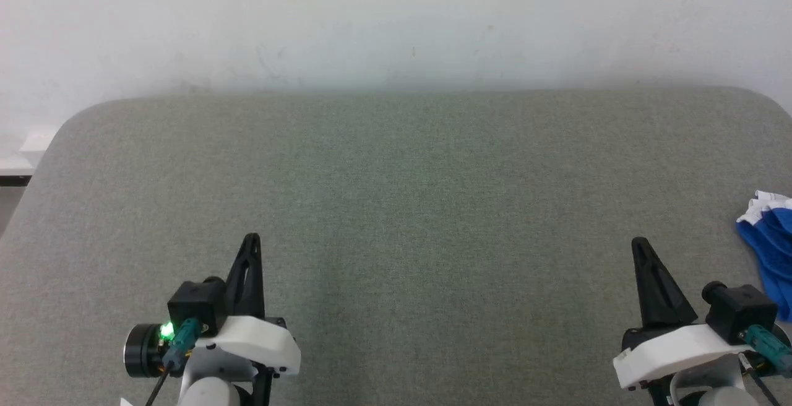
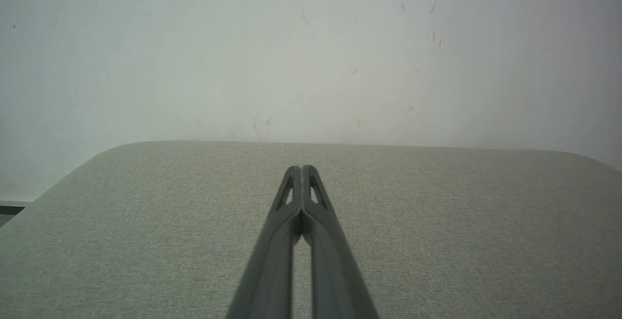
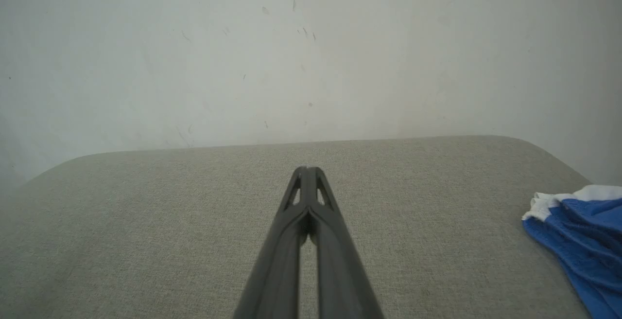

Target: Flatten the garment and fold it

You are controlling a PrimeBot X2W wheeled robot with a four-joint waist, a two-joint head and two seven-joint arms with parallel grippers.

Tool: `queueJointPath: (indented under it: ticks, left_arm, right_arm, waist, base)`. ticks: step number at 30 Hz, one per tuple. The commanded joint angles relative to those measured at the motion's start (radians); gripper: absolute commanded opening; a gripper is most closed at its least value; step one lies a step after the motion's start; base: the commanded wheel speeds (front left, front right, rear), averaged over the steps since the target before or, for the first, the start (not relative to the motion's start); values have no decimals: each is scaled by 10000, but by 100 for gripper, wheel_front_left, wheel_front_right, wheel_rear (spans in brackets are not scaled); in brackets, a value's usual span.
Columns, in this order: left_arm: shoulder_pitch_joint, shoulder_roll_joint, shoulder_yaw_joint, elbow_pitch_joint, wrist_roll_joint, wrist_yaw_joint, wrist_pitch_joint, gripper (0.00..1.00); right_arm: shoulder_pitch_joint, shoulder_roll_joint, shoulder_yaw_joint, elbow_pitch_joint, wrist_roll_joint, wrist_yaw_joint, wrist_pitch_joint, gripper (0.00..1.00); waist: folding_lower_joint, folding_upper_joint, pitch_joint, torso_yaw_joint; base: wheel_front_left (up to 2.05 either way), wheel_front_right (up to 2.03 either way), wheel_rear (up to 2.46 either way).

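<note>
Lying bunched, the garment (image 1: 773, 257) shows blue with white trim; left pincer (image 1: 250, 239) and right pincer (image 1: 638, 243) pressed together.

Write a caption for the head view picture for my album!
Left gripper and right gripper, both shut, over the grey table; blue shorts bunched at far right.

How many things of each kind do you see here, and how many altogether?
End effectors: 2, the left end effector and the right end effector, both shut
Blue garment: 1
Grey table: 1
Total: 4
</note>
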Motion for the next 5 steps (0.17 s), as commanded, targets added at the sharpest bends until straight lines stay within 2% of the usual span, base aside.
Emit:
queueJointPath:
  ticks: [1, 5]
  left_arm:
    - [205, -3, 47, -117, 122, -78, 58, 0]
    - [231, -3, 67, -197, 161, -89, 140, 0]
  right_arm:
    - [-17, 9, 31, -104, -130, -3, 74, 0]
    - [-19, 10, 48, -159, -200, -3, 155, 0]
  waist:
    - [0, 0, 2, -11]
    - [0, 0, 6, -35]
  base:
    - [0, 0, 0]
    - [0, 0, 0]
